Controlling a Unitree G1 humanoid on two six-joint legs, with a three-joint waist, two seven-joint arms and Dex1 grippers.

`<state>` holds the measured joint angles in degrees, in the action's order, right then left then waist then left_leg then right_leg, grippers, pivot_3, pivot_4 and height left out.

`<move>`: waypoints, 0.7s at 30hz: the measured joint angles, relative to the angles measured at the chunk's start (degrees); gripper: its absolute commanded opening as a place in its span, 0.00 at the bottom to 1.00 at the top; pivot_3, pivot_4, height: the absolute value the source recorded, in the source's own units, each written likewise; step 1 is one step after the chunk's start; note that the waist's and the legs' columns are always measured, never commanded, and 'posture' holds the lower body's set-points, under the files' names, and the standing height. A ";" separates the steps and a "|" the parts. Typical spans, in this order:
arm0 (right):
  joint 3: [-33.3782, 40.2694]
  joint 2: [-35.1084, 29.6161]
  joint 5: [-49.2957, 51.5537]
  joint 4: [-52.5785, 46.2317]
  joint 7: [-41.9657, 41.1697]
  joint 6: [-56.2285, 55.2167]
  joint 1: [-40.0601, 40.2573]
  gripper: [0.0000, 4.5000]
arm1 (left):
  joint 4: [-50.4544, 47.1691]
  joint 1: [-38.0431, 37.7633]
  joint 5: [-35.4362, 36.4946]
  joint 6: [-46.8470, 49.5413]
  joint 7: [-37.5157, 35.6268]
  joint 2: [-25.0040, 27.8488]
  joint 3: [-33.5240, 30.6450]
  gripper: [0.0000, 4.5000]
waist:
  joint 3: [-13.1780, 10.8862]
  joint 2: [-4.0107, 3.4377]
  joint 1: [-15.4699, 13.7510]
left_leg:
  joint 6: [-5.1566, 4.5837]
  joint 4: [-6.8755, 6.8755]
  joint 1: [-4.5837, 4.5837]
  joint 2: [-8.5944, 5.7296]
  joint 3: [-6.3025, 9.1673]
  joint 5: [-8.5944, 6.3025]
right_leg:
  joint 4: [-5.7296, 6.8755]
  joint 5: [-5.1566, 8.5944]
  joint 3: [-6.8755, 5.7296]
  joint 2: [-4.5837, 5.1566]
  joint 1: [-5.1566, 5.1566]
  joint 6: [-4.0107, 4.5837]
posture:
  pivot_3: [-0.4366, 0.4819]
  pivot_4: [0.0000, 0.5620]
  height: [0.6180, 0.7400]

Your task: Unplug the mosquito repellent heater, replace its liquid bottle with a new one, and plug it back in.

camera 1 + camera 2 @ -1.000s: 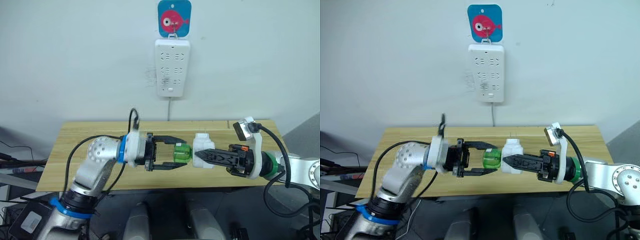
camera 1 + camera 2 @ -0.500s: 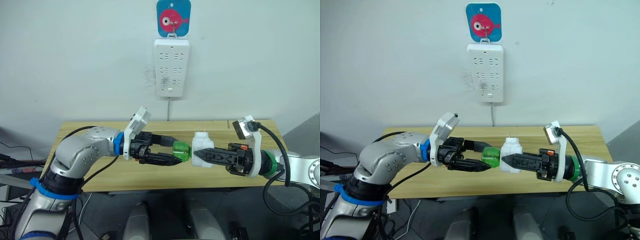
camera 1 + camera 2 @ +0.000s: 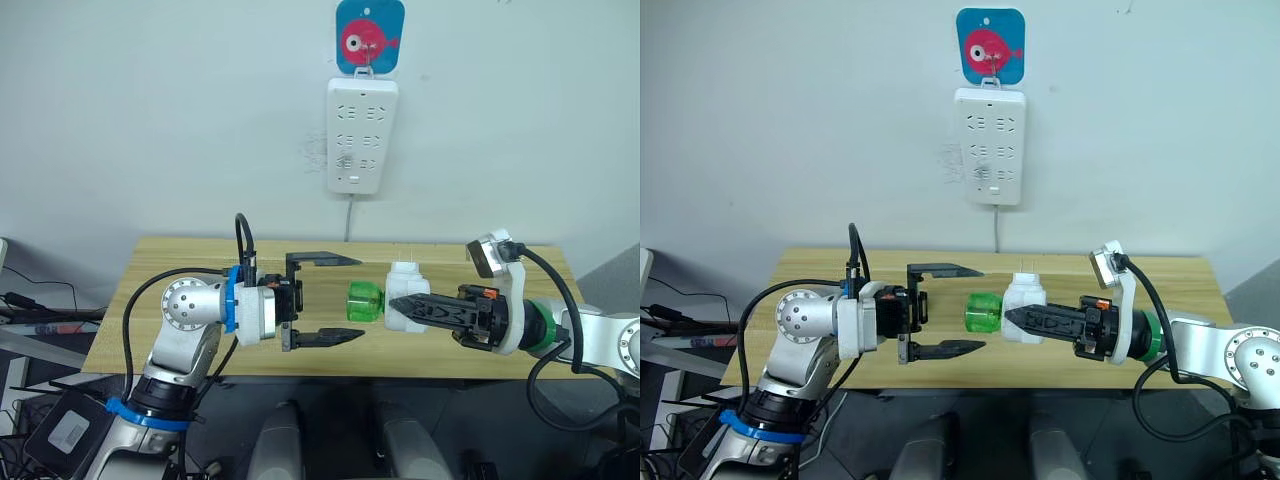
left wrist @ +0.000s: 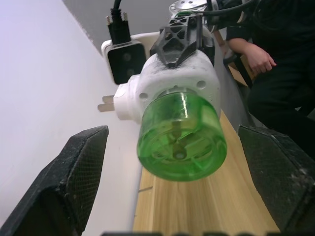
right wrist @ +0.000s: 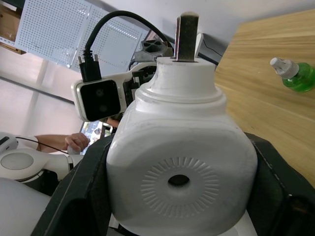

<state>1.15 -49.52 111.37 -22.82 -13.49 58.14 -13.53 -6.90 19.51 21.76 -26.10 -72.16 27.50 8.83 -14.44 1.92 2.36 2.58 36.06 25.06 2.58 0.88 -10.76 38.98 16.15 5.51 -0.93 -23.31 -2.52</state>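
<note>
The small white rounded plastic mosquito repellent heater [image 3: 404,296] is held tight in the right gripper [image 3: 412,306], above the light wooden table [image 3: 150,270]. Its round green plastic liquid bottle [image 3: 365,301] sticks out sideways to the left, long way left to right. The left gripper [image 3: 338,298] is wide open, its 2 fingers just left of the bottle, not touching. The white power strip [image 3: 362,135] hangs on the far wall

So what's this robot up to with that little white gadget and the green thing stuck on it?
It is swapping the liquid bottle on a mosquito repellent heater. The right gripper holds the white heater above the wooden table, unplugged from the power strip on the wall. The green bottle is on the heater, pointing at the left gripper, whose fingers are spread wide just short of it. Another green bottle stands on the table.
</note>
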 measured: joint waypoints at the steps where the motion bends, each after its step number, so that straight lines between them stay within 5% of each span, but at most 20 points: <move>1: 0.00 0.05 0.00 0.00 0.03 -0.03 -0.03 0.67 | 0.45 0.23 -0.02 -0.28 -0.01 -0.23 0.27 0.80 | 0.00 0.00 0.00 | 0.00 0.00 0.00 0.00 0.01 0.00 | 0.01 0.00 -0.01 -0.01 0.00 0.00 | 0.43 0.40 1.00; 5: -0.03 0.44 0.00 0.01 0.49 -0.40 -0.55 0.67 | 0.75 1.48 0.11 0.24 0.08 -0.65 0.99 0.53 | 0.00 0.00 0.04 | 0.00 0.00 0.00 -0.01 0.00 0.00 | 0.01 0.00 0.01 -0.02 0.00 -0.01 | 0.43 0.40 1.00; 10: -0.51 0.57 0.00 0.01 1.33 -0.36 -0.80 0.67 | -3.14 2.29 4.01 12.75 0.62 3.47 1.96 0.50 | 0.00 0.00 0.40 | 0.00 -0.01 0.00 0.04 0.07 0.00 | 0.01 0.00 -0.03 -0.03 0.00 -0.01 | 0.44 0.40 1.00; 13: -0.89 0.58 -0.43 0.10 1.67 -0.59 -1.61 0.67 | -8.38 8.83 23.53 52.61 6.64 13.32 3.89 0.50 | -0.05 0.06 0.50 | -0.01 0.04 0.05 0.14 0.41 0.02 | 0.12 0.01 -0.28 -0.02 0.01 -0.02 | 0.45 0.41 1.00; 16: -2.70 0.86 -0.43 -1.44 1.17 -0.16 -2.19 0.67 | -5.37 15.97 37.54 77.98 6.57 17.87 3.72 0.50 | -0.04 0.02 0.95 | -0.02 0.03 0.02 -0.02 0.37 0.02 | 0.07 0.01 -0.32 -0.04 0.05 -0.02 | 0.45 0.40 1.00; 21: -3.58 0.89 -0.71 -1.77 1.06 -0.03 -2.89 0.67 | -0.44 18.83 42.47 89.26 6.56 17.09 3.66 0.50 | -0.05 0.05 1.01 | -0.01 -0.03 0.07 -0.05 0.38 0.01 | 0.03 0.04 -0.35 -0.07 -0.01 0.03 | 0.44 0.41 1.00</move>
<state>-2.43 -48.63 110.66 -24.59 -12.43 58.11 -16.42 -7.34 38.35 64.23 63.16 -65.60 44.60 12.49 -14.50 1.97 3.37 2.56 36.03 25.13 2.53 1.26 -10.75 39.01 16.19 5.16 -1.00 -23.32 -2.48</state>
